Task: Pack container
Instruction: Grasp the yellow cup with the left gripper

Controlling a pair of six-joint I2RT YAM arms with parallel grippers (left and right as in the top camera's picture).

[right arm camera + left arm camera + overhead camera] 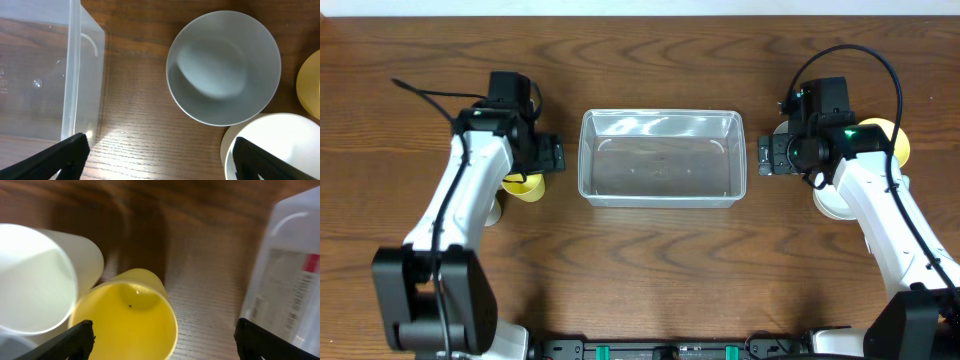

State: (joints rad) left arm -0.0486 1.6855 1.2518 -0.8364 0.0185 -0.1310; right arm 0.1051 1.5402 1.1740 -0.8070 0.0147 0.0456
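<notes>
The container [661, 157] is seen standing open side up and empty on the wooden surface [660, 270], midway between the two arms, with nothing packed in it. It is judged to be light, thin-walled clear plastic: smooth and rather slippery, with long walls likely to flex if pinched. A hold would therefore best be taken over the stiffer rim at a short end, close to a rounded corner. The left fingers [75, 342] are spread wide and empty, poised over a yellow cup [130, 315] just left of the container, with a white cup [35, 280] close against that cup's far side. The right fingers [60, 157] are likewise parted and grasp nothing, just right of the container and near a white bowl [223, 67]
</notes>
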